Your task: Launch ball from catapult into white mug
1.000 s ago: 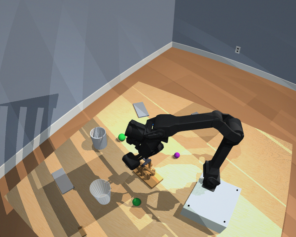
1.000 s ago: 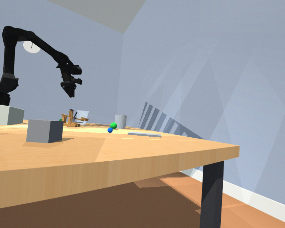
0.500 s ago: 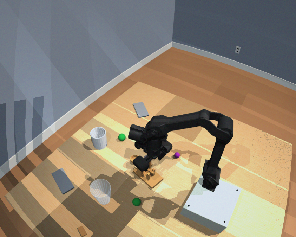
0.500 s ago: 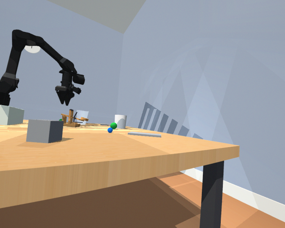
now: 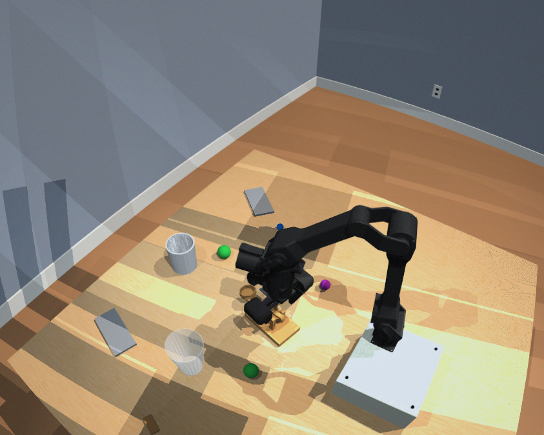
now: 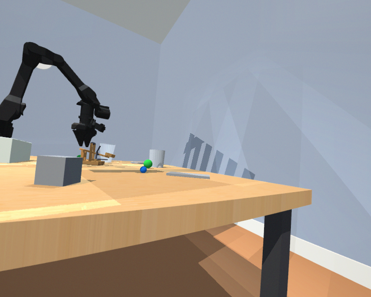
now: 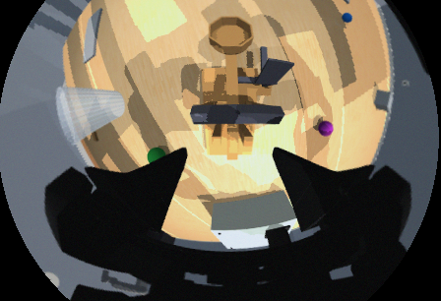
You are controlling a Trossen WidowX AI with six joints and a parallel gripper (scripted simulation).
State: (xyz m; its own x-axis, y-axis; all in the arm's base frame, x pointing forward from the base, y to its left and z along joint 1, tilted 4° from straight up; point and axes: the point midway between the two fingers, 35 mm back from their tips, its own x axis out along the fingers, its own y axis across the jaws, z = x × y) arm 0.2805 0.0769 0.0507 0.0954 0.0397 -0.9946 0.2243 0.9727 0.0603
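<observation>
The wooden catapult (image 5: pixel 281 330) (image 6: pixel 90 156) (image 7: pixel 226 89) stands mid-table, its empty round cup (image 5: pixel 247 291) (image 7: pixel 231 35) on the side towards the grey mug. My gripper (image 5: pixel 274 304) (image 6: pixel 84 142) (image 7: pixel 230 151) is open and empty, pointing down just above the catapult's frame. The white, see-through mug (image 5: pixel 184 351) (image 6: pixel 107 149) (image 7: pixel 89 108) stands upright near the front left. Several balls lie loose: bright green (image 5: pixel 224 251) (image 6: pixel 148 163), dark green (image 5: pixel 250 370) (image 7: pixel 156 154), purple (image 5: pixel 324 284) (image 7: pixel 326 127) and blue (image 5: pixel 279 226) (image 6: pixel 143 169) (image 7: pixel 346 18).
A grey mug (image 5: pixel 181 252) (image 6: pixel 156 157) stands beyond the catapult. Two flat grey plates (image 5: pixel 259 201) (image 5: pixel 115 331) lie on the table. A grey block (image 6: pixel 57 170) sits near one table edge (image 6: pixel 147 217). The arm's white base (image 5: pixel 389 374) is at the right.
</observation>
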